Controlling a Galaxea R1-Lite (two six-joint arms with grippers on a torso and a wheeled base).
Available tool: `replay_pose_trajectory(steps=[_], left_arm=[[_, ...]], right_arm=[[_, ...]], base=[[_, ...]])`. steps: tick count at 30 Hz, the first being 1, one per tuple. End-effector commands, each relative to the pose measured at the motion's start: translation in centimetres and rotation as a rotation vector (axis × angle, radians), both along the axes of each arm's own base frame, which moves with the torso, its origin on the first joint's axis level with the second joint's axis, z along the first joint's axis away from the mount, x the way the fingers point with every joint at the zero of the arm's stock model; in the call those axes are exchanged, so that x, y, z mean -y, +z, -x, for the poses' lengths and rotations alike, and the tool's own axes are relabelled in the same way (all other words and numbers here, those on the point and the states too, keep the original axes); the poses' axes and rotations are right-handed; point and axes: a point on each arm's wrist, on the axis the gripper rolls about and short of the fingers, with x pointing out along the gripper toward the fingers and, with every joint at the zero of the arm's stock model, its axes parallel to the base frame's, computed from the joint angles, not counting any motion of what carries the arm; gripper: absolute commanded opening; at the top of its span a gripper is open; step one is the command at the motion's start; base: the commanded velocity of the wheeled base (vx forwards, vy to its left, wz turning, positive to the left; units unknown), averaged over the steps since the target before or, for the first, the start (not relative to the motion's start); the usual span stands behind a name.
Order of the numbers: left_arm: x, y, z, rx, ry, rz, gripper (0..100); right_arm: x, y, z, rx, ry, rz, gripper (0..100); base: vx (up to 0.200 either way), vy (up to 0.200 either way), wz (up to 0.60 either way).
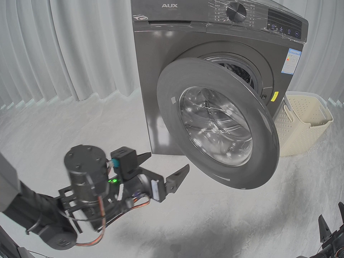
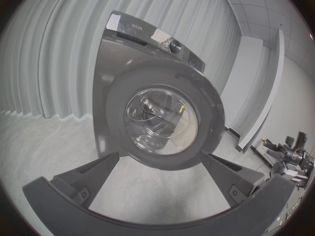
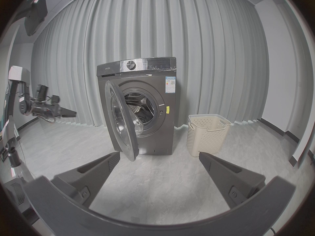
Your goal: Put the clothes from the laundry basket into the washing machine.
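Head view: the washing machine fills the centre and upper right. Its round door is swung out toward the camera, partly open. The laundry basket stands just beside the machine at mid right, and no cloth shows above its rim. The left gripper is at lower left, jaws spread wide and empty, near the door's lower edge but apart from it. The right gripper is at the bottom right corner, well apart from the basket.

Left wrist view: the spread fingers frame the door's outer face, which lies straight ahead of the jaws with no contact.

Right wrist view: jaws wide, nothing held. The clothes lie inside the drum, behind the open door and far from both jaws. The basket floor is only partly visible, so it is probably empty.

Judgement: loading looks finished, and the step in hand is likely drawing the left arm back to rest, with the door left open. To do it well, keep the arm clear of the door's outer rim. Move steadily until it is at rest, keeping the fingers off the glass.
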Motion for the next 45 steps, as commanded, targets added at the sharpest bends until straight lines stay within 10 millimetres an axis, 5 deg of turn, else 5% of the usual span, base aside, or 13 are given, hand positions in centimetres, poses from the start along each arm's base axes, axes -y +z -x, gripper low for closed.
replay_pose_trajectory(steps=[1,12,22,27,36,43,45], left_arm=[[-9.7,1.9,8.8,0.114,0.055,0.021,100],[-17.9,0.8,14.5,0.222,0.387,-0.02,100],[-20.1,-1.8,19.4,0.218,0.57,-0.042,100],[-20.3,-5.3,22.1,0.176,0.562,-0.088,100],[-20.2,-5.5,22.2,0.14,0.548,-0.064,100],[-20.1,-6.0,22.5,0.112,0.673,-0.092,100],[-20.0,-6.3,22.5,0.106,0.671,-0.124,100]], right_arm=[[0.0,-0.5,0.0,-0.002,0.0,0.001,100],[-0.1,-0.5,0.0,-0.003,0.02,0.001,100],[-0.1,-0.5,0.0,0.001,0.03,0.004,100],[-0.1,4.9,1.8,0.201,0.063,-0.025,100],[-0.9,6.6,-2.8,-0.137,0.415,-0.029,100],[-1.6,8.8,-8.6,-0.258,0.551,0.076,100],[-2.5,9.5,-11.6,-0.262,0.593,0.087,100]], base=[[0.0,0.0,0.0],[0.0,0.0,0.0],[0.0,0.0,0.0],[0.0,0.0,0.0],[0.0,0.0,0.0],[0.0,0.0,0.0],[0.0,0.0,0.0]])
